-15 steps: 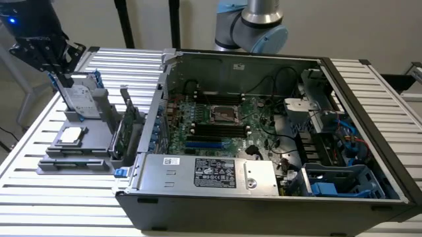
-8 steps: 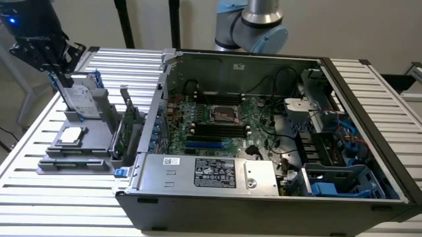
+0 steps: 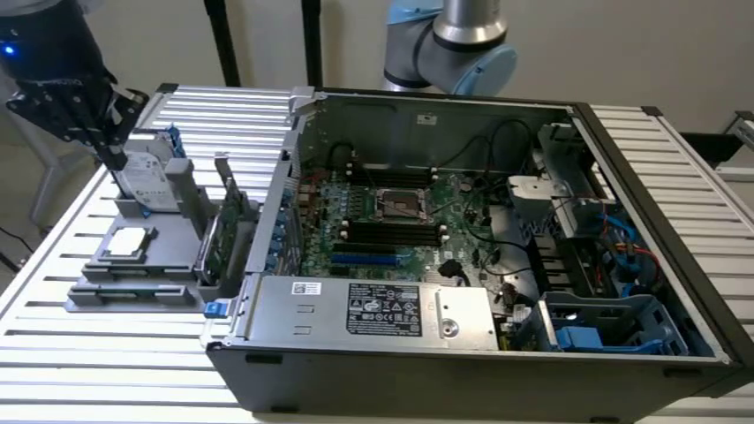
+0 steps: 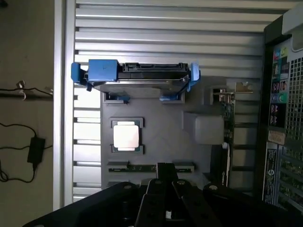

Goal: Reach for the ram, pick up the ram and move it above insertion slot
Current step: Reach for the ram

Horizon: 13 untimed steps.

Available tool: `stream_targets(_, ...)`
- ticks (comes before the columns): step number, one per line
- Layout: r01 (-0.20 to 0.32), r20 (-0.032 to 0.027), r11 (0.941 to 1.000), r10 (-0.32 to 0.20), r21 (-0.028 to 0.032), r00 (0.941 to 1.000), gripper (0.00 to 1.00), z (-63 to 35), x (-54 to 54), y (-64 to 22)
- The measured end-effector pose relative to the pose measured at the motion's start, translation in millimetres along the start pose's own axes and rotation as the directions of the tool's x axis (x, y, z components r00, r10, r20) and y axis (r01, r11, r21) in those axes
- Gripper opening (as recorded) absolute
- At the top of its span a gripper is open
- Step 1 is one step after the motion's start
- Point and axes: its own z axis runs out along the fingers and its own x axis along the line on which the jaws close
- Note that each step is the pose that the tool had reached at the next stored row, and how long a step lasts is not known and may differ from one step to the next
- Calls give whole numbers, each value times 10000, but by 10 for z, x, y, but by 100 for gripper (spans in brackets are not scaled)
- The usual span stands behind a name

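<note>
Hanging from the arm at the exterior view's left, the black fingers (image 3: pixel 115 159) (image 4: pixel 165 171) taper to a single tip, pressed together with nothing between them. They are up in the air over a grey moulded parts holder (image 3: pixel 165 265) (image 4: pixel 170 137) that sits on the ribbed, silver metal desk (image 3: pixel 71 353) (image 4: pixel 165 38).

The long, thin green circuit-board ram (image 3: pixel 136 289) (image 4: pixel 130 168) lies flat in a narrow groove at the holder's near edge in the exterior view, well below the fingers and not touched by them. From the wrist camera the fingers' tip crosses the middle of the ram, so the stick shows on both sides of it.

Also seated in the holder:
- A square silver processor chip (image 3: pixel 130 243) (image 4: pixel 126 136), lying flat just beside the ram's groove.
- A silver hard drive with a white label in a blue plastic carrier (image 3: pixel 147 181) (image 4: pixel 135 75), standing on edge at the holder's far end, close to the fingers in the exterior view.
- A larger green expansion card with a metal bracket (image 3: pixel 229 225) (image 4: pixel 226 137), standing upright on the side towards the computer.

Next to the holder, an open black desktop computer case (image 3: pixel 495 371) (image 4: pixel 284 118) lies on its side, its green motherboard (image 3: pixel 401 221) exposed with dark memory slots (image 3: pixel 395 231) running across the middle.
</note>
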Motion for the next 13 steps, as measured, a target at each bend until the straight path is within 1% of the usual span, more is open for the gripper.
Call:
stream_targets(6,1,-6,10000,-1,1,10000,11,11,-20,-275)
stream_targets(13,-1,-5,10000,1,1,10000,11,54,-17,-594)
